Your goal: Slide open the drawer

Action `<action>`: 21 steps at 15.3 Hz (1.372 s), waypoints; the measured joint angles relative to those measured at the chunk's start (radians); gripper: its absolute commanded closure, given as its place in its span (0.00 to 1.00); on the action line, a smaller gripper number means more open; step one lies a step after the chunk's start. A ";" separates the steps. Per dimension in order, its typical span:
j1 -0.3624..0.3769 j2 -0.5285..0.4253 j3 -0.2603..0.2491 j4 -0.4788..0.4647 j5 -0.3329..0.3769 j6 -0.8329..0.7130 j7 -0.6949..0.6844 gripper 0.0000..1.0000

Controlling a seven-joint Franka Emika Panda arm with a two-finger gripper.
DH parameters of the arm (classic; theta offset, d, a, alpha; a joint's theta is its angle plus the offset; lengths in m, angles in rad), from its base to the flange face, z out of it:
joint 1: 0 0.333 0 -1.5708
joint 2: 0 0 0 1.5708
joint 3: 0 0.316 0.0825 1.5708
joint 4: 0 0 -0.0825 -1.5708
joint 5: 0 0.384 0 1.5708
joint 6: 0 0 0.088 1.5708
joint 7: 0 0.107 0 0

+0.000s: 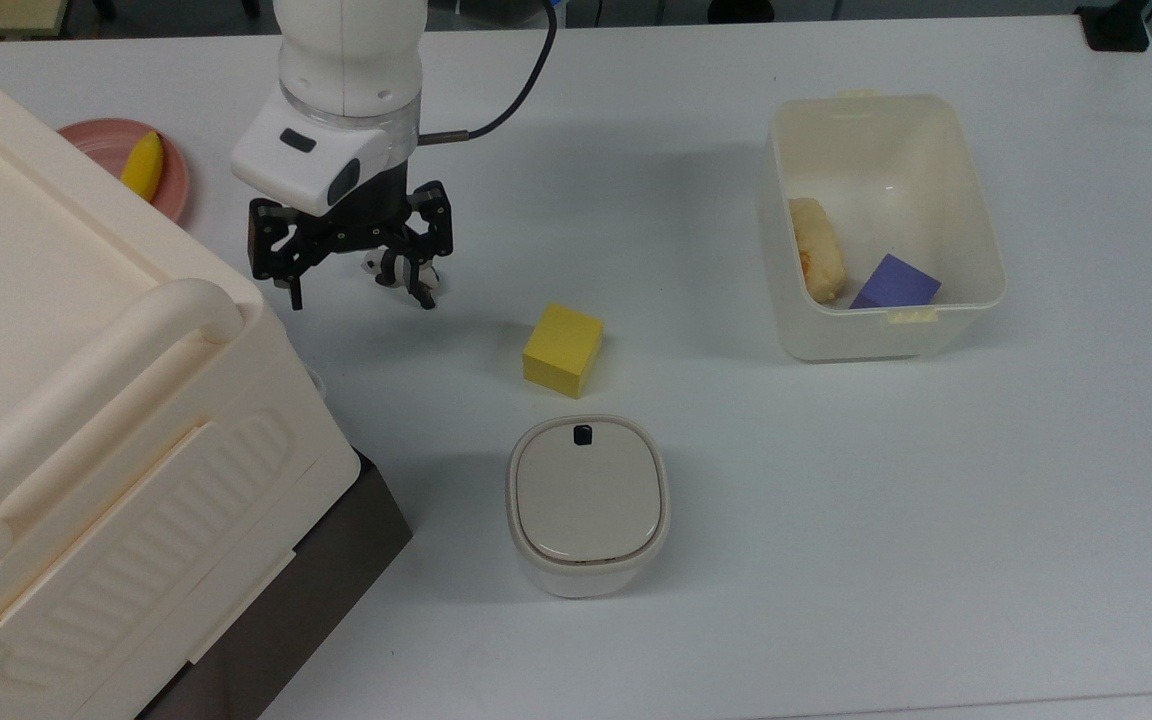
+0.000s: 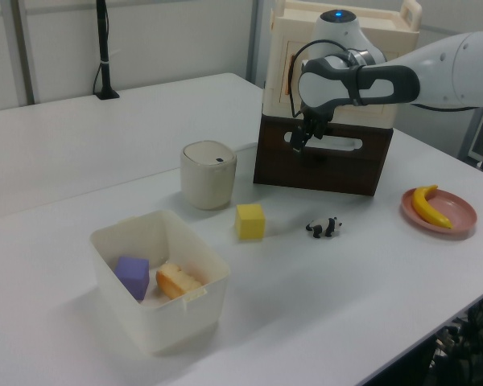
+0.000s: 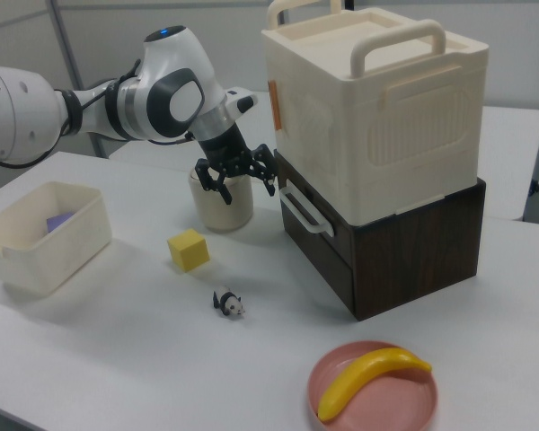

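Cabinet (image 3: 377, 117) atop drawer (image 3: 341, 242); banana (image 3: 370, 375) on plate (image 3: 332, 382).

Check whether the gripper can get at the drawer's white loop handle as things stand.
Probably yes: the gripper hangs open just in front of the white loop handle on the drawer, with nothing between them; the panda figurine lies lower, off the path.
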 measured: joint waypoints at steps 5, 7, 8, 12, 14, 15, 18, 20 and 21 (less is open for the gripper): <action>-0.033 0.029 0.000 0.029 0.000 0.022 -0.100 0.00; -0.052 0.036 0.000 0.040 0.000 0.022 -0.188 0.00; -0.060 0.038 0.000 0.042 0.000 0.022 -0.229 0.00; -0.073 0.043 0.000 0.043 0.000 0.022 -0.353 0.00; -0.073 0.049 0.002 0.043 0.000 0.022 -0.392 0.00; -0.073 0.051 0.002 0.043 0.000 0.022 -0.406 0.00; -0.075 0.063 0.003 0.043 0.000 0.022 -0.459 0.00; -0.079 0.069 0.003 0.043 0.000 0.022 -0.486 0.00; -0.081 0.071 0.003 0.043 0.000 0.022 -0.494 0.00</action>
